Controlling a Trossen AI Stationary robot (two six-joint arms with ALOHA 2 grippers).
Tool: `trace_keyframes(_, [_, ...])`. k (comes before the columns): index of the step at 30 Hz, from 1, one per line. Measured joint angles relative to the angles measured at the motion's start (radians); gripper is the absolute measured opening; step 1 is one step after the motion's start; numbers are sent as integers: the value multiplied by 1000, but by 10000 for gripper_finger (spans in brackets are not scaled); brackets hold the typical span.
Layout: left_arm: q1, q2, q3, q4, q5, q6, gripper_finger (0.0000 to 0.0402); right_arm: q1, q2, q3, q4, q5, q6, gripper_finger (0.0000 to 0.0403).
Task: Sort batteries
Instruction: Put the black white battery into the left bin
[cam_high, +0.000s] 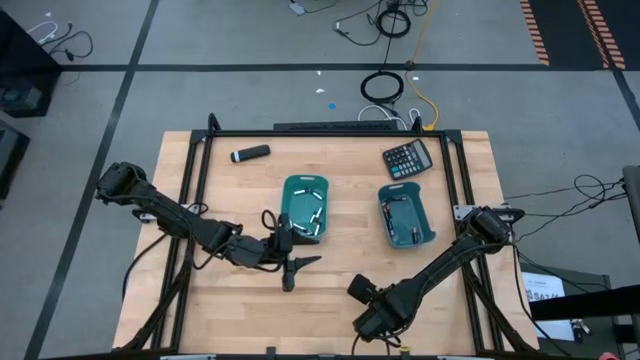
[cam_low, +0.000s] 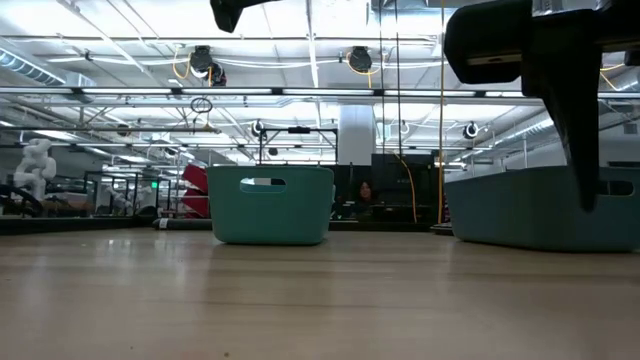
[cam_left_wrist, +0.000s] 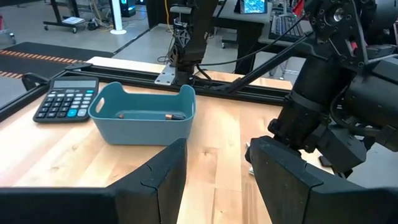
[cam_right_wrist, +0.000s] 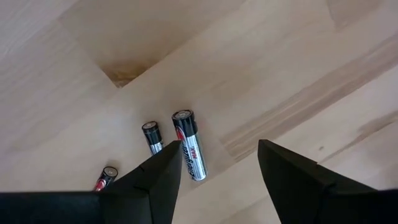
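Presently, right hand (cam_right_wrist: 214, 180): fingers half open, empty, poised over the wooden surface (cam_right_wrist: 261, 74) near its front edge. Three batteries (cam_right_wrist: 188, 144) lie loose on the wood, just beside one finger, one of them partly between the two. Left hand (cam_high: 297, 263): fingers parted, empty, raised at centre front, just before the left teal bin (cam_high: 304, 207). Further batteries rest inside that bin and inside the right teal bin (cam_high: 405, 216). Calculator (cam_high: 408, 159) behind.
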Motion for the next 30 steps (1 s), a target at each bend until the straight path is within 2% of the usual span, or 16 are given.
trace_keyframes(30, [0, 0, 0, -1, 0, 0, 186, 0, 0, 0, -17, -1, -2, 203])
